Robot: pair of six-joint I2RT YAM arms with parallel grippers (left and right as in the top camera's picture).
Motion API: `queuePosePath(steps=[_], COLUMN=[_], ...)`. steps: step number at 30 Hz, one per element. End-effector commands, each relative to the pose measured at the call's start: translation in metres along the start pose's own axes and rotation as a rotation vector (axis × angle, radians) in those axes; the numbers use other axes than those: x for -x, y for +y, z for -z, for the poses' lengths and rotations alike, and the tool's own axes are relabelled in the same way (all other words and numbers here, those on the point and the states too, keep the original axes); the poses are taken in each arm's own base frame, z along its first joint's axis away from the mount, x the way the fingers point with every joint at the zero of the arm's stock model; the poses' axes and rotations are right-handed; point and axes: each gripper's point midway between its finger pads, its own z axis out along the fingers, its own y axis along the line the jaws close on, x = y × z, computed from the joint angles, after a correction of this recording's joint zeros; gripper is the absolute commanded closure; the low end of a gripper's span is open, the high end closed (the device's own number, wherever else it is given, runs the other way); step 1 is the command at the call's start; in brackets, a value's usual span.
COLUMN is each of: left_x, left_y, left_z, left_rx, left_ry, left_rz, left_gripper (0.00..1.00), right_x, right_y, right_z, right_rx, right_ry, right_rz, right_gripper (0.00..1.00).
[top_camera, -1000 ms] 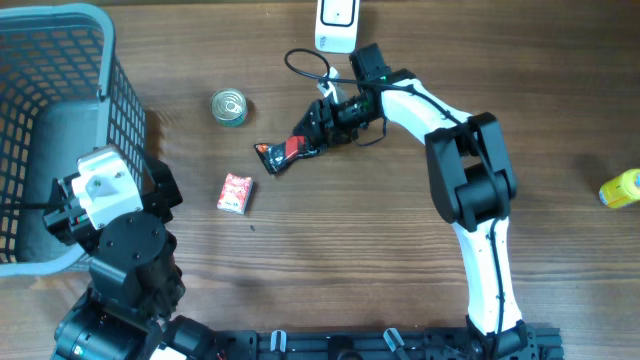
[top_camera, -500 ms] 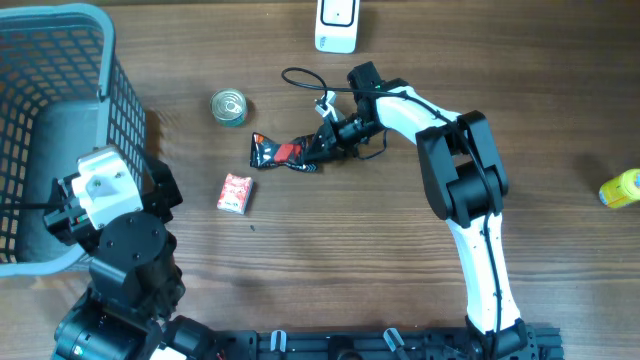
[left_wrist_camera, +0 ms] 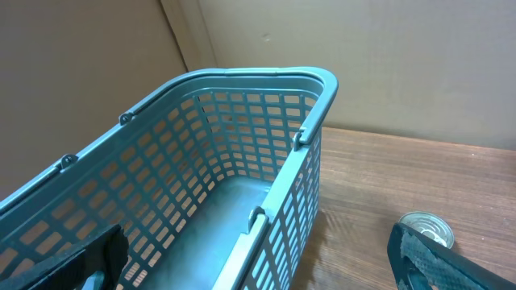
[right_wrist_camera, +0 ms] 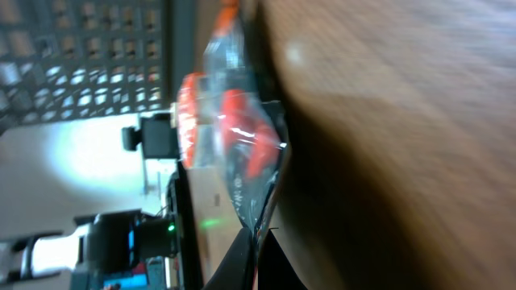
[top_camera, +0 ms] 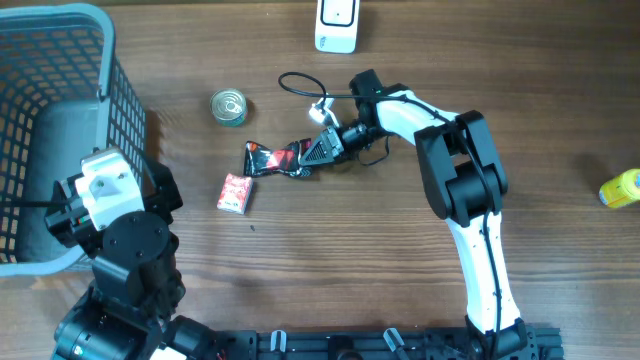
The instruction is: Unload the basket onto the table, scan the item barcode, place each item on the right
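While in right gripper (top_camera: 306,154), wrapper (top_camera: 265,158) illegible

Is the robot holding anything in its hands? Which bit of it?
Yes. The right gripper is shut on the crinkly black and red snack packet, pinching the end of it nearest the arm.

Seen from overhead, the basket (top_camera: 108,70) runs off the frame from 9 to 11 o'clock. The white device (top_camera: 336,28) is cut at 12 o'clock and the yellow object (top_camera: 621,189) at 3 o'clock. Print on the packet (top_camera: 272,158) and the small box (top_camera: 235,193) is too small to read, and whether a barcode faces up cannot be told. The right wrist view is blurred throughout, with the right gripper (right_wrist_camera: 256,256) cropped at 6 o'clock. In the left wrist view, a finger (left_wrist_camera: 439,262) of the left gripper (left_wrist_camera: 258,282) hides part of the can (left_wrist_camera: 427,231), and both fingers are cut by the bottom edge.
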Motion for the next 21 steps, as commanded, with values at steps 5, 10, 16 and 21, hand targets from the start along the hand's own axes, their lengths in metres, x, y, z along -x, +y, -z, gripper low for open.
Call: queuePosePath(steps=[5,10,16,21], left_x=[0.004,0.004,0.003,0.003], left_y=[0.003,0.003,0.003,0.003], left_z=[0.001,0.001,0.001,0.001], left_rx=[0.006,0.006,0.006,0.006], left_ry=[-0.007,-0.007,-0.003,-0.003], left_rz=[0.01,0.01,0.005,0.005], left_gripper=[0.0,0.0,0.0,0.0], right_x=[0.009,0.017,0.024,0.032], right_y=[0.044,0.063,0.065,0.069], right_z=[0.002,0.008,0.009,0.01], right_rx=[0.263,0.375,0.376,0.375], right_ry=[-0.056,-0.082,-0.077,-0.072], right_rz=[0.194,0.268,0.272,0.29], right_gripper=[0.95,0.96,0.95,0.95])
